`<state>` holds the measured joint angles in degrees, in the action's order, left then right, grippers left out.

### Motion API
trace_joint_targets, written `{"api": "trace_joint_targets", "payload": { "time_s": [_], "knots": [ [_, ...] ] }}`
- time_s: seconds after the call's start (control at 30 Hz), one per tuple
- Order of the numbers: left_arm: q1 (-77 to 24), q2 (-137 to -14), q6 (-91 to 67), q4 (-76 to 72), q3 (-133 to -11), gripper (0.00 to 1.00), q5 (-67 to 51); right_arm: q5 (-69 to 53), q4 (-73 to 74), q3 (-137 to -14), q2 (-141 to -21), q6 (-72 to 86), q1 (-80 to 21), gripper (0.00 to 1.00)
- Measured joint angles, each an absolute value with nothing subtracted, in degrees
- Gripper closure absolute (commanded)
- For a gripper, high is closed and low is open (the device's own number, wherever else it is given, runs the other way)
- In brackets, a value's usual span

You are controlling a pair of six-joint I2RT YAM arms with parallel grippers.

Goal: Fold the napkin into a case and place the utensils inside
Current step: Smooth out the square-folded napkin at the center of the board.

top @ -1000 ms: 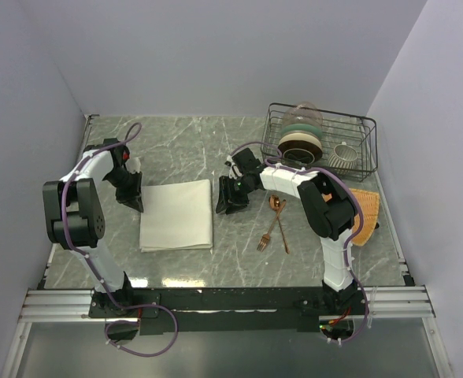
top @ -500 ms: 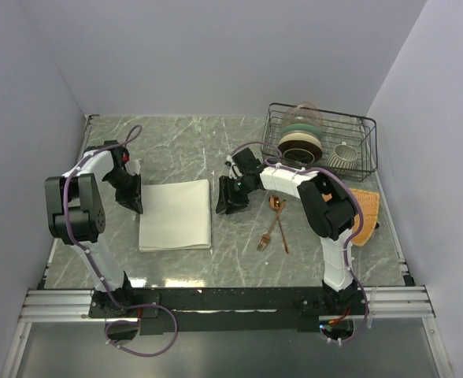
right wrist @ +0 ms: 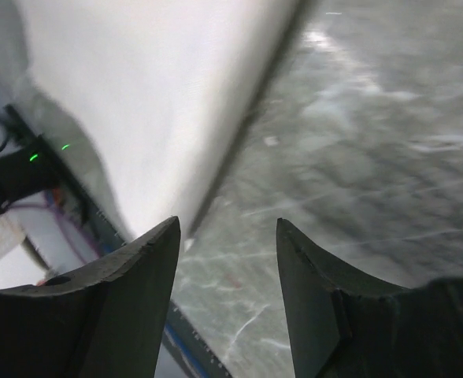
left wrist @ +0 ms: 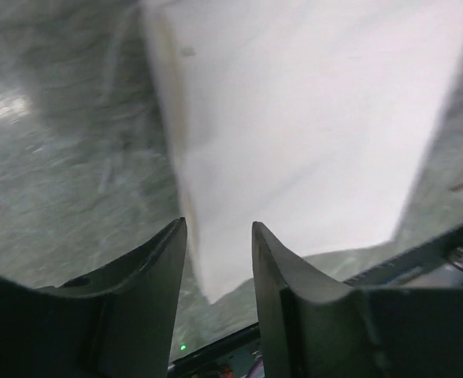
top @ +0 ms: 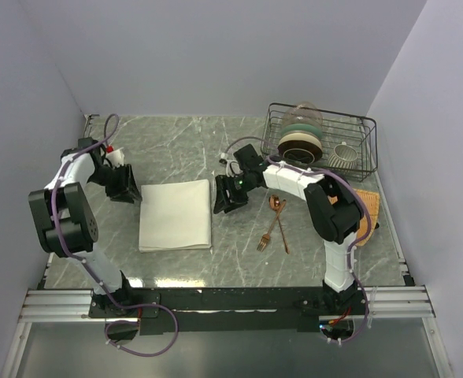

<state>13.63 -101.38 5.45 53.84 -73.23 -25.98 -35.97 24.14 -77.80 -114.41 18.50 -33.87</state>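
Now left gripper (top: 128,190) and right gripper (top: 226,198) gape empty beside the smooth squarish napkin (top: 176,214).

The napkin (top: 175,214) lies flat on the table (top: 176,150) between the claws, just right of the left claw (top: 127,187) and just left of the right claw (top: 226,194). The utensils (top: 276,227) lie crossed, right of and nearer than the right claw. A dish rack (top: 357,126) stands behind it to the right.

A robot test cell staged as a kitchen corner: plain pale walls (top: 216,55) box in a green marble-patterned surface (top: 176,146). Two robot arms (top: 62,224) (top: 331,213) are bolted to aluminium rails (top: 58,303) along its near edge, with purple cables (top: 173,327) looping below. A black wire dish rack (top: 367,153) holding stacked bowls (top: 300,143) stands far right.
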Motion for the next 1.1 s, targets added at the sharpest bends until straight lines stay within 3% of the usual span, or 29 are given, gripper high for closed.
{"api": "trace_joint_targets", "payload": {
  "time_s": [0.3,0.63,0.8,0.93,1.0,1.1],
  "knots": [
    [13.6,-100.4,0.7,45.6,-66.3,0.65,-49.0,-49.9,22.1,-80.7,-114.0,18.6,-37.8,0.42],
    [13.5,-107.5,-2.1,39.6,-65.0,0.74,-49.6,-52.8,24.6,-83.6,-125.1,17.8,-45.6,0.58],
    [13.5,-110.7,-2.6,38.6,-64.2,0.77,-46.9,-55.6,27.3,-84.0,-127.7,18.8,-44.4,0.57],
    [13.5,-112.7,-2.8,38.9,-65.0,0.75,-46.3,-55.8,27.6,-84.0,-127.7,19.3,-44.2,0.50],
    [13.5,-113.6,-2.5,40.1,-66.8,0.63,-46.3,-56.4,27.5,-84.0,-127.6,19.6,-43.9,0.44],
    [13.5,-114.3,0.3,41.5,-69.2,0.51,-48.6,-55.7,27.6,-83.9,-125.8,19.4,-43.4,0.22]
  ]
}}
